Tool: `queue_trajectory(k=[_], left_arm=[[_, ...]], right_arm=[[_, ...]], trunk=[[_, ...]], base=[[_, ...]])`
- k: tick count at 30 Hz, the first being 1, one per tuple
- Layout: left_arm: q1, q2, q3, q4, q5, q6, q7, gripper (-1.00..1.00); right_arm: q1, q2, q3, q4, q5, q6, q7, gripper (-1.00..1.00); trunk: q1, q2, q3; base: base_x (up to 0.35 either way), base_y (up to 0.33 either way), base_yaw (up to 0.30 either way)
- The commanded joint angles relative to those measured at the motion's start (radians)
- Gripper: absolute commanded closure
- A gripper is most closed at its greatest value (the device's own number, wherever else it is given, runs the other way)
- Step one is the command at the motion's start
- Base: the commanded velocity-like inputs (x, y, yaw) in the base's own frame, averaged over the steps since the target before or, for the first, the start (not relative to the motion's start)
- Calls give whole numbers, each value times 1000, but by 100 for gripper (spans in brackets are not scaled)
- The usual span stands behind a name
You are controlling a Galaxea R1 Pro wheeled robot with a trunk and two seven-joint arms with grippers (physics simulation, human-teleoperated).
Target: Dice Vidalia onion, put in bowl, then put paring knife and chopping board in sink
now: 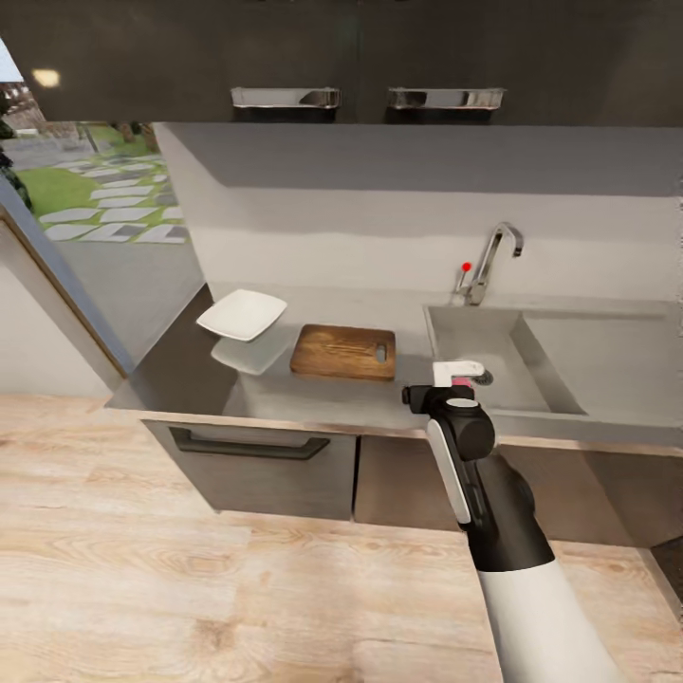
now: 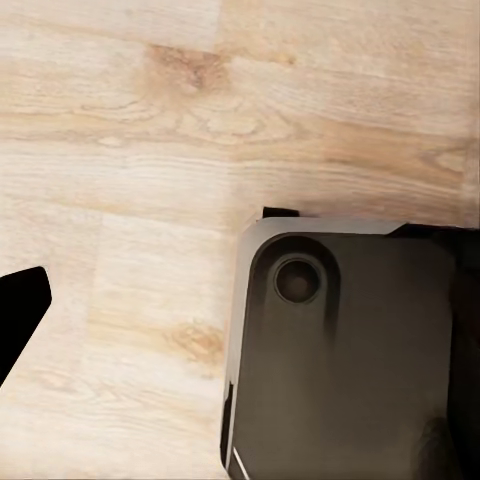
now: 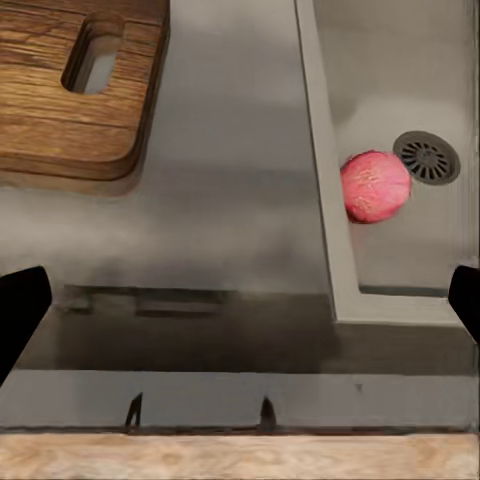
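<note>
Pink onion (image 3: 375, 186) in sink (image 3: 400, 60), by drain (image 3: 428, 157)

Daylight pours in from the window (image 1: 95, 190) at the far left, bright and a little washed out. The countertop (image 1: 190, 370) is glossy, mirroring the bowl (image 1: 243, 314) as a pale ghost below it. Upper cabinets (image 1: 360, 57) sit dim. Soft shadow fills the sink (image 1: 474, 351). Renders look slightly soft, with no sharp glare on the pale wood floor (image 2: 150, 150).
</note>
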Motion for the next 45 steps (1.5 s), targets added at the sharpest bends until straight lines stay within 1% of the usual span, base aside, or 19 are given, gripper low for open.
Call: queue_trajectory(k=[1,7,12,14,17,22,24,25,29,30,33,34,35,36,37,40,41,43,45], left_arm=[[0,0,-1,-1,4,-2,0,-100],[0,0,-1,-1,4,-1,-1,-100],[0,1,-1,-1,4,-1,0,-100],[0,0,-1,-1,4,0,0,-100],[0,0,-1,-1,4,0,0,-100],[0,1,-1,-1,4,0,0,-100],[0,1,-1,-1,4,-1,0,-100],[0,1,-1,-1,4,0,0,-100],[0,1,-1,-2,4,-1,0,-100],[0,1,-1,-2,4,-1,0,-100],[0,1,-1,-2,4,-1,0,-100],[0,1,-1,-2,4,-1,0,-100],[0,1,-1,-2,4,-1,1,-100],[0,1,-1,-2,4,-2,1,-100],[0,1,-1,-2,3,-2,0,-100],[0,1,-1,-2,4,-2,0,-100],[0,1,-1,-2,4,-2,0,-100],[0,1,0,-3,5,-1,0,-100],[0,0,0,-7,5,1,1,-100]], right_arm=[[-1,-3,1,0,-1,5,-4,-100],[0,-40,0,5,-3,2,-1,-100],[0,-55,-1,12,-3,0,3,-100],[1,-78,-1,42,-3,-5,5,-100],[1,-97,-1,87,-4,-20,7,-100],[1,-129,-1,219,-6,-115,9,-100],[1,-150,-1,336,-7,-206,28,-100],[1,-156,-1,374,-7,-234,38,-100],[1,-186,-1,644,-5,-436,106,-100],[1,-189,-1,679,-5,-464,113,-100],[2,-200,0,889,-4,-636,157,-100],[2,-202,0,991,-3,-725,177,-100],[2,-203,0,1044,-3,-773,187,-100],[2,-204,1,1151,-2,-876,205,-100],[7,-206,3,1384,1,-1177,243,-100],[28,-208,3,1436,1,-1299,254,-100],[56,-208,3,1449,1,-1344,258,-100],[93,-208,4,1457,2,-1385,260,-100],[164,-205,4,1466,2,-1477,262,-100]], trunk=[[0,-2,-1],[0,-2,-1],[0,-2,-1],[0,-2,-1],[0,-2,-1],[0,-2,-1],[0,-2,-1],[0,-2,-1],[0,-2,-1],[0,-2,-1],[0,-2,-1],[0,-2,-1],[0,-2,-1],[0,-2,-1],[0,-2,-1],[0,-2,-1],[0,-2,-1],[0,-2,-1],[0,-2,-1]], base=[[-340,0,0],[-340,0,0],[-340,0,0],[-334,0,0],[-251,0,0],[-82,0,0],[-22,0,0],[-14,0,0],[-5,0,0],[-2,0,0],[0,0,0],[0,0,0],[0,0,0],[0,0,0],[0,0,0],[0,0,0],[0,0,0],[0,0,0],[0,0,0]])
